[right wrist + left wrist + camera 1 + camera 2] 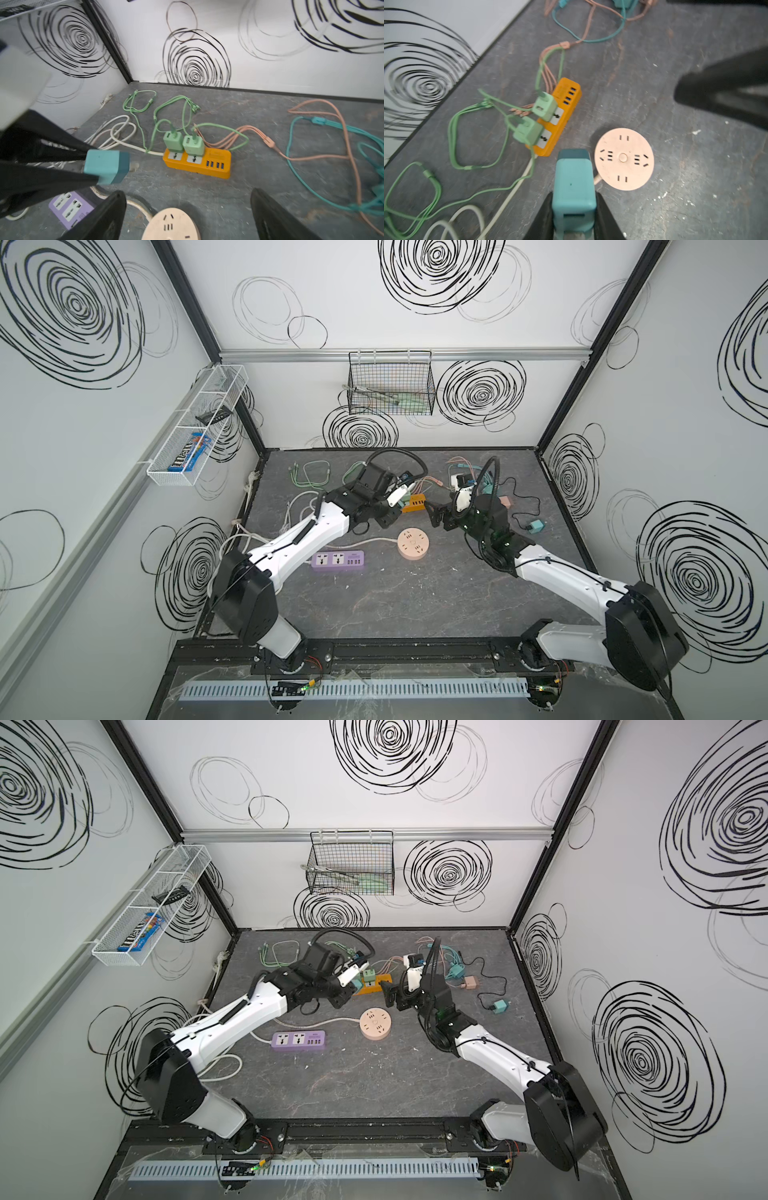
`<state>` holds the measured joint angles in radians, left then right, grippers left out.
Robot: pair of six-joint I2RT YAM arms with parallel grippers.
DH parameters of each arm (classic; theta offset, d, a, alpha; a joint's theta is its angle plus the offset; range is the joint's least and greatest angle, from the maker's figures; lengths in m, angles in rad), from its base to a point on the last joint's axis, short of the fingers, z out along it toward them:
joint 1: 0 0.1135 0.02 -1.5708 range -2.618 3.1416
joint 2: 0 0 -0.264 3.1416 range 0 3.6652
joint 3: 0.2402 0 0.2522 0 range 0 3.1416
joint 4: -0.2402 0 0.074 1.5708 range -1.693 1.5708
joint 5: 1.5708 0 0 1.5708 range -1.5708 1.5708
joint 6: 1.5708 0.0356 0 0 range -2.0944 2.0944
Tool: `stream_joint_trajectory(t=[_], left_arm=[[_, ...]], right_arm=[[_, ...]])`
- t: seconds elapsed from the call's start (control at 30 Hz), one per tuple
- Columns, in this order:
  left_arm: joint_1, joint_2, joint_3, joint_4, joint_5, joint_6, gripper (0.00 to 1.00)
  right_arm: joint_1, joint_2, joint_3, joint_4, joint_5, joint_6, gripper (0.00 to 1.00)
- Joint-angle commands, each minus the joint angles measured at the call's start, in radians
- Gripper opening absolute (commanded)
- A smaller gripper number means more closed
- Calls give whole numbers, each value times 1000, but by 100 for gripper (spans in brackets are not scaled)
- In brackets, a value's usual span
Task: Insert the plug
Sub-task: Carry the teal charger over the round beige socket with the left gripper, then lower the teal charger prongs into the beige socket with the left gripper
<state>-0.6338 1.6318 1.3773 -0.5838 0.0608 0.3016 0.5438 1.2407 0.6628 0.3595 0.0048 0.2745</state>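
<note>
My left gripper [574, 197] is shut on a teal plug [574, 187], held just above the table. The plug's front end points toward the near end of the orange power strip [560, 120]. Two green plugs sit in that strip's sockets. The right wrist view shows the teal plug [106, 166] a short way from the orange strip [197, 164]. A round pink socket [624, 159] lies beside the plug. My right gripper [188, 194] is open and empty to the right of the orange strip. In a top view both grippers [355, 986] [386, 994] flank the orange strip [370, 986].
A purple power strip [338, 560] lies nearer the front. Green, pink and teal cables spread along the back, with a pink charger [505, 502] and a teal charger [536, 526] at the right. A black wire basket [390, 383] and a white one [195, 427] hang on the walls.
</note>
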Motion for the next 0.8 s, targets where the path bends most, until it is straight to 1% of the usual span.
stream_joint_trajectory(t=[0.0,0.13,0.23,0.43,0.6,0.77], left_arm=[[-38,108,128,-175,66,84,0],[-66,248,256,-307,77,79,0],[-83,299,299,-338,44,65,0],[-89,310,306,-329,26,37,0],[-84,319,304,-305,17,0,0],[-76,343,325,-291,35,-30,0]], right_arm=[[-30,-43,-32,-38,12,57,97],[-62,-60,-36,-85,12,77,97],[-82,-73,-45,-108,29,83,97],[-125,-98,-58,-151,68,107,97],[-152,-100,-67,-168,60,123,97],[-157,-84,-58,-168,47,135,97]])
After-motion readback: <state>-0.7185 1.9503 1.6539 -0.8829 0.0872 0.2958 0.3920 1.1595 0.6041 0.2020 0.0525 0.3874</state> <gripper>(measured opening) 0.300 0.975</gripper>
